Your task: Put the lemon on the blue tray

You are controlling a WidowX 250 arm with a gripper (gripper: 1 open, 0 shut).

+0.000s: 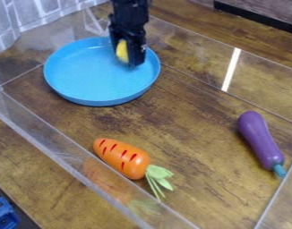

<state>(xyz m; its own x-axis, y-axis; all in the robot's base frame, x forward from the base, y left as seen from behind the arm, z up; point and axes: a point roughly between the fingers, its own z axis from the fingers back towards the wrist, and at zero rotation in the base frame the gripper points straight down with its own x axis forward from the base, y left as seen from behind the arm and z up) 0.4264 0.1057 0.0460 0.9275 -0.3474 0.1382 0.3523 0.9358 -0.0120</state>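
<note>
**Ana:** Camera view, nearest things first: well in front of the gripper (128,52) and toward the viewer lies a carrot (124,157), orange, ridged, with green leaves. Off to its right and farther from the viewer than it is an eggplant (261,137), glossy purple and curved. Both rest on a dark wood-grain table (196,98) inside low clear walls.

**Ben:** And the gripper itself?

**Ana:** Its jaws are clamped on the lemon (122,51), a small smooth yellow oval showing between the black fingers. Directly beneath it is the back-right rim of the blue tray (82,76), a round, shallow, shiny plastic dish.

**Ben:** So how should the placing go?

**Ana:** The lemon looks likely to roll, so a release low over the flat floor, slightly inward from the rim, seems safest. Whether it already touches the tray cannot be told.
</note>
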